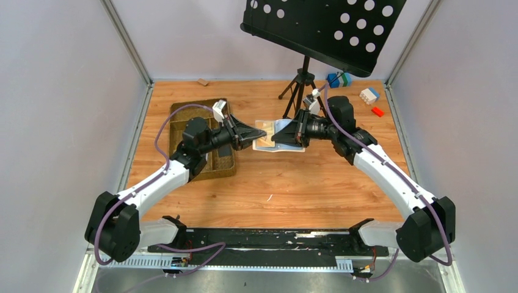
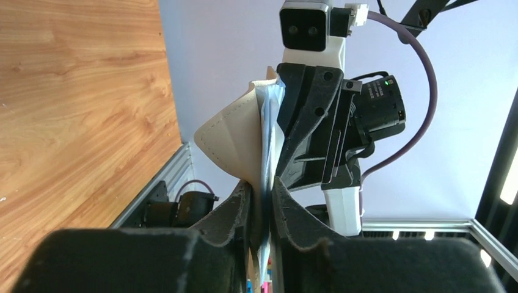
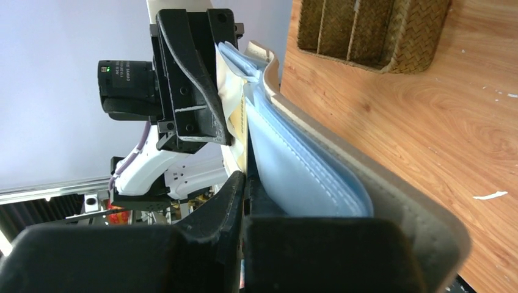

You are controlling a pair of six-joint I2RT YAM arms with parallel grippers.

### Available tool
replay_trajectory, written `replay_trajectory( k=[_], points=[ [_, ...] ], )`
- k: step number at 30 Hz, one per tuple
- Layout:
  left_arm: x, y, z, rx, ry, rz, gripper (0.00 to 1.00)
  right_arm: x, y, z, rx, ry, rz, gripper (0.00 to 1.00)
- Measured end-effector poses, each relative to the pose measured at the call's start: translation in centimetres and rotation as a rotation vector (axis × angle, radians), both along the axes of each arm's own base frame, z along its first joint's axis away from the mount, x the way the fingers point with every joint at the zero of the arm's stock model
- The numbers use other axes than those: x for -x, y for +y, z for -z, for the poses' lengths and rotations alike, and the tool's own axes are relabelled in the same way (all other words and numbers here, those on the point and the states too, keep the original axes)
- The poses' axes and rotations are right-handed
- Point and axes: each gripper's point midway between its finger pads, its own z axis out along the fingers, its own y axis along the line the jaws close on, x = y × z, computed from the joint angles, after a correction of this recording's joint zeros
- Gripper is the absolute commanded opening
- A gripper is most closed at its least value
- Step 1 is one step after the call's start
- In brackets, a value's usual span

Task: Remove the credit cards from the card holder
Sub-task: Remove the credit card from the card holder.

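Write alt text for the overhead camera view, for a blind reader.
The left gripper pinches an open cream card holder over a wooden table, with the right gripper's closed tips at the card in its middle. A woven tray lies left; a music stand stands behind.

card holder [image 3: 317, 183]: stitched matt leatherette | table [image 1: 275, 183]: smooth wood | tray [image 3: 415, 36]: woven fibre

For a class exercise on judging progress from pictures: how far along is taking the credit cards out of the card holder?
Done: the card holder is held up and spread open between the arms. In hand: the left claw pinches the card holder and the right claw's closed tips are at the card in its middle, with the light blue lining showing. Left: no credit card lies free on the table, so pulling them out appears to remain.
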Motion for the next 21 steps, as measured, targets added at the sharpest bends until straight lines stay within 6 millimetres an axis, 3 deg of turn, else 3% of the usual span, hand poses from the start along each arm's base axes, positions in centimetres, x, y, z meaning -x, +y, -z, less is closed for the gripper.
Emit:
replay_trajectory(
  k=[5, 7, 18, 21],
  points=[
    [0.3, -0.1, -0.5, 0.018, -0.017, 0.013, 0.53, 0.1, -0.4, -0.4, -0.02, -0.006, 0.012, 0.0],
    [0.3, 0.0, -0.7, 0.028, -0.017, 0.014, 0.57, 0.1, -0.4, -0.3, -0.022, -0.004, 0.015, 0.0],
    [1.0, 0.6, -0.1, 0.052, -0.01, 0.005, 0.33, 0.3, -0.5, 0.0, -0.024, 0.007, 0.009, 0.0],
    [1.0, 0.8, 0.3, 0.054, 0.0, -0.001, 0.31, 0.3, -0.5, -0.1, -0.024, 0.009, 0.009, 0.0]
  ],
)
